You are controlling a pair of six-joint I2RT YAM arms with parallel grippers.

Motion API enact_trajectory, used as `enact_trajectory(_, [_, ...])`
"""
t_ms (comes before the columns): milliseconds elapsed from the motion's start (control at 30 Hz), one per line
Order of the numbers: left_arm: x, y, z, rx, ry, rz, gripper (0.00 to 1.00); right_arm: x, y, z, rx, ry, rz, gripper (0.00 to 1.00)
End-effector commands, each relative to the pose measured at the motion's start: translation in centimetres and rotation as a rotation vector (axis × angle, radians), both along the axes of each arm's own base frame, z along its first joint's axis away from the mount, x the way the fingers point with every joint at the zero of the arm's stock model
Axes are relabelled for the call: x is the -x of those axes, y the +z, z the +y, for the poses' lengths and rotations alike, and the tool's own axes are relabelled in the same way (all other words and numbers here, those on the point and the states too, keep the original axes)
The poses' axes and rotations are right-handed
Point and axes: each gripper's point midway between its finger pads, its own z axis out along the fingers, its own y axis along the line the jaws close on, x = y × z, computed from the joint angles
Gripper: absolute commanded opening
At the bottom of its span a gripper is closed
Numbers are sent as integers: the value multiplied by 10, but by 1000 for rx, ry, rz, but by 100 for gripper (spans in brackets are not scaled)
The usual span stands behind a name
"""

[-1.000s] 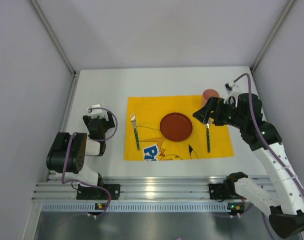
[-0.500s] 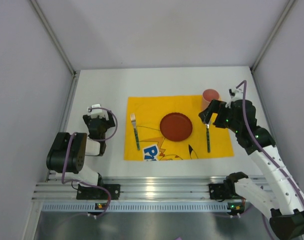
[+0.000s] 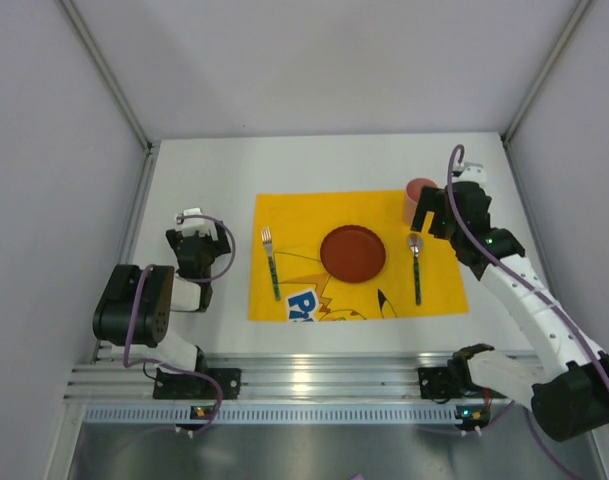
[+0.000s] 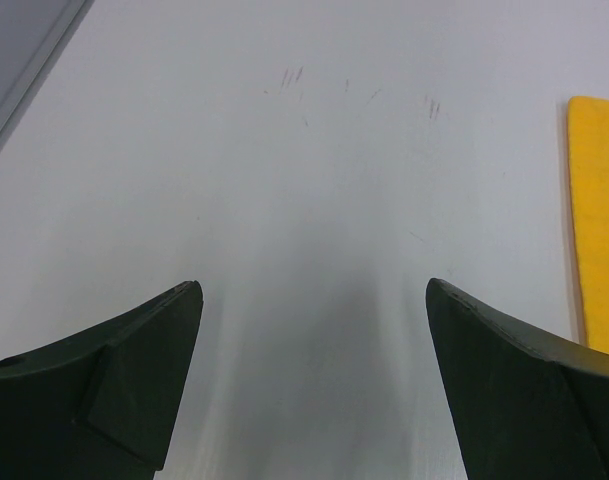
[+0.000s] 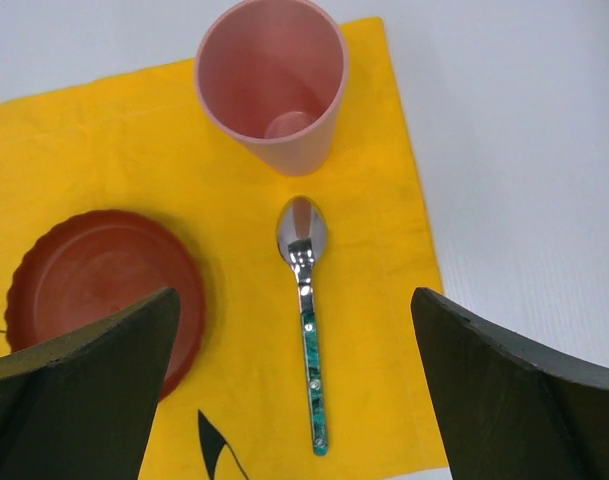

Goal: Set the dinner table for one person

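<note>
On the white dinner table (image 3: 199,180) lies a yellow cloth (image 3: 294,215). It carries a round red plate (image 3: 352,253), a fork (image 3: 271,262) to its left, a green-handled spoon (image 3: 416,268) to its right and a pink cup (image 3: 418,192) at the far right corner. My right gripper (image 3: 431,214) hovers open beside the cup. In the right wrist view the cup (image 5: 272,85), spoon (image 5: 308,320) and plate (image 5: 104,290) lie below the right gripper (image 5: 292,292), which holds nothing. My left gripper (image 3: 189,240) rests open on the table left of the cloth, nothing held in the left wrist view (image 4: 312,285).
A ribbed aluminium rail (image 3: 304,380) runs along the near edge with both arm bases on it. Grey walls and corner posts close in the table on three sides. The cloth's left edge (image 4: 596,220) shows at the right of the left wrist view.
My right gripper has drawn back from over the spoon's bowl toward the far right, beside the cup, leaving the whole spoon in sight. The left arm has not moved.
</note>
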Motion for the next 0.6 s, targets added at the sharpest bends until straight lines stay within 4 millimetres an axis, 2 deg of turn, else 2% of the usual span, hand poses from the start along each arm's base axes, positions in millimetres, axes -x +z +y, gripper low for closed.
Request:
enact_trajectory(0, [-7,21,0,14,-4,-86,98,-24,26,-11,74,-31,-63,100])
enact_trajectory(100, [-7,21,0,13,-4,-87,98,-39,9,-21,72,-81,-17,100])
enact_trajectory(300, [-7,21,0,13,-4,-86,98,-71,-42,-66,59,-213,84,100])
enact_trajectory(467, [-7,21,0,13,-4,-87,98,-92,-48,-103,86,-295,28,100])
enact_trajectory(500, [-7,21,0,13,-4,-86,98,-94,-54,-104,91,-300,32,100])
enact_trajectory(533, [-7,21,0,13,-4,-87,99,-101,-49,-105,84,-312,-18,100])
enact_trajectory(567, [-7,21,-1,13,-6,-87,98,-98,-58,-106,91,-321,-17,100])
